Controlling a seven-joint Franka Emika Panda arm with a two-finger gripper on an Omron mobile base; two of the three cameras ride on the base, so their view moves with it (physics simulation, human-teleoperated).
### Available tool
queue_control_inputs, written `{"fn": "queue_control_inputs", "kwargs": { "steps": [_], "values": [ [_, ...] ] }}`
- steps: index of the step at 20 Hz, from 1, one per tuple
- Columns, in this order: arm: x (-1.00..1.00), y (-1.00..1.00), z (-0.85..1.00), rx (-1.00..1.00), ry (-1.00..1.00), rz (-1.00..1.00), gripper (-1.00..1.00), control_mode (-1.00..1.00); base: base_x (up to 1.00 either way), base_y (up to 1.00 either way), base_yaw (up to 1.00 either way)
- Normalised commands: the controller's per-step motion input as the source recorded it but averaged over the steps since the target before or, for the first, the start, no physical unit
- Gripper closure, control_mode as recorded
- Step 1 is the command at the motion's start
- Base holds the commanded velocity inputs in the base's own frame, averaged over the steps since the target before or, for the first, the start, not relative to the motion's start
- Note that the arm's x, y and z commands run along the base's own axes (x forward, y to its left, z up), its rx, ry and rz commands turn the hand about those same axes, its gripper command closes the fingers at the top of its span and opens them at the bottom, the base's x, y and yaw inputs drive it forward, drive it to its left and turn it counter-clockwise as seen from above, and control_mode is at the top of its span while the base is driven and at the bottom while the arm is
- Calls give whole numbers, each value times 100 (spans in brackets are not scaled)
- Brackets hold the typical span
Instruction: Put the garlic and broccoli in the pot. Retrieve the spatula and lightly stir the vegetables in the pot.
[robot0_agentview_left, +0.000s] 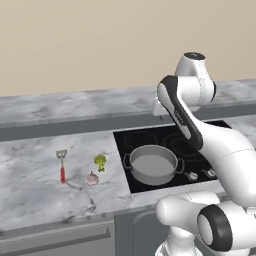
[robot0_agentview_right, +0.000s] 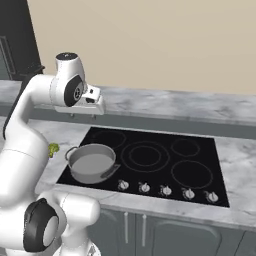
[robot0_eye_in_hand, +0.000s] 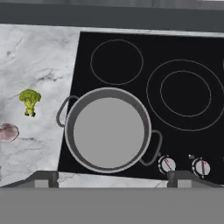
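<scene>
Hand (robot0_agentview_right: 82, 116): raised above the back of the hob, fingers spread wide, holding nothing.
Pot (robot0_agentview_left: 152, 164): round grey metal, empty, on the front left burner of the black hob (robot0_agentview_left: 195, 131).
Broccoli (robot0_agentview_left: 100, 161): on the marble worktop (robot0_agentview_left: 35, 165), left of the pot.
Garlic (robot0_agentview_left: 92, 178): just in front of the broccoli, apart from it.
Spatula (robot0_agentview_left: 62, 165): red handle, grey head, lying flat further left.

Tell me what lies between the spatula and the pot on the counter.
In the left base view, the broccoli and the garlic lie on the marble counter between the spatula and the pot, both left of the cooktop.
</scene>
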Motion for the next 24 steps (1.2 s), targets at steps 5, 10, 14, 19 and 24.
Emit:
{"fn": "queue_control_inputs", "kwargs": {
  "steps": [5,10,14,19,24],
  "values": [
    [0,0,0,0,0,0,-100,100,0,48,0],
    [0,0,0,0,0,0,-100,100,5,54,0],
    [0,0,0,0,0,0,-100,100,29,32,-1],
    [0,0,0,0,0,0,-100,100,46,23,0],
    [0,0,0,0,0,0,-100,100,21,7,0]
  ]
}}
